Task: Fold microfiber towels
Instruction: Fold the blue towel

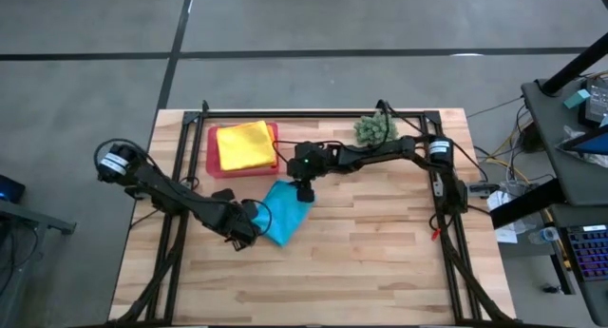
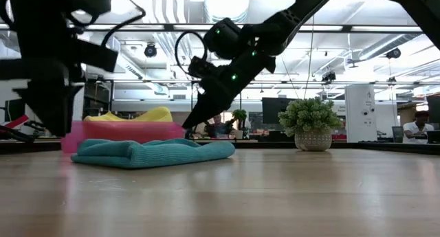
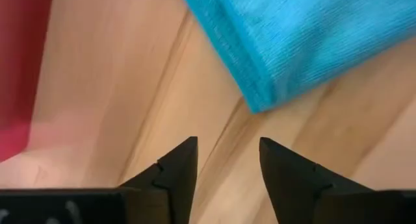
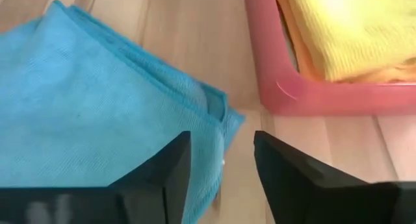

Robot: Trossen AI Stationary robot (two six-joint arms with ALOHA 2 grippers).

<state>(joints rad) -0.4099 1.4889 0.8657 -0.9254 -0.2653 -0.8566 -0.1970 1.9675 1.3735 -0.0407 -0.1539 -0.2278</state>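
Observation:
A turquoise blue microfiber towel [image 1: 283, 214] lies folded in several layers on the wooden table, just in front of the pink tray [image 1: 211, 166]. A folded yellow towel [image 1: 245, 145] rests in that tray. My left gripper [image 3: 227, 152] stands open over bare wood beside the turquoise towel's near left corner [image 3: 260, 100], pointing steeply down. My right gripper [image 4: 221, 146] stands open above the towel's far corner [image 4: 224, 117], slanting down from the table's right. Neither gripper has anything between its fingers.
A small spiky green plant ball [image 1: 375, 128] sits at the table's far right. The tray's pink rim [image 4: 279, 87] is close to my right gripper. A black frame runs along the table's edges. Bare wood stretches over the near half of the table.

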